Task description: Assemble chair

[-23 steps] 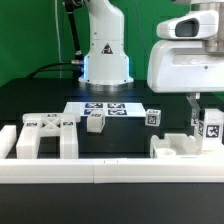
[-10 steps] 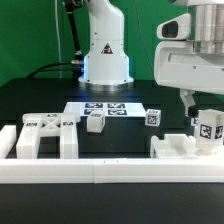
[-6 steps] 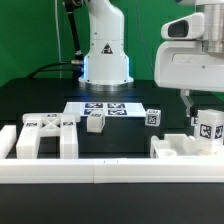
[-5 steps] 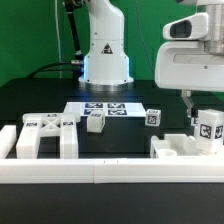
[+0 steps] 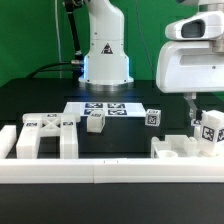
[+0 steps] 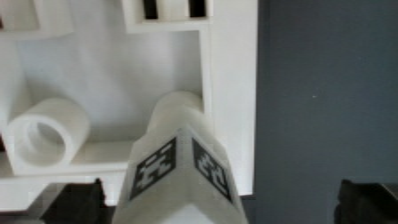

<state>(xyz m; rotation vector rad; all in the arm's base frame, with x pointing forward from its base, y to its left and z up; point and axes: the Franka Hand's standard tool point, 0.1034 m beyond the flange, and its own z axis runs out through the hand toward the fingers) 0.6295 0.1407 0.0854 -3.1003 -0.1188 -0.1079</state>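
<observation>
Over at the exterior view's right end of the bench, the gripper hangs just above a tagged post. That post stands a little tilted on the end of a low white frame piece, tag face toward the exterior camera.

Wrist view now: the two dark fingertips sit far out on either side of the post, with a gap on each side. So the jaws are spread wide and the gripper has hold of nothing. Same view, the post leans over the flat white piece right at its edge, dark bench alongside, and a round hollow socket rises from that piece near the post.

Along the bench edge nearest the exterior camera runs the long border rail, and the frame piece sits just behind it. At the exterior view's left end, a legged frame stands against the same rail. Between the two big pieces, a loose block rests just in front of the marker board, and a second block sits apart from it, nearer the gripper. At the far edge, mid-bench, the robot base rises up.
</observation>
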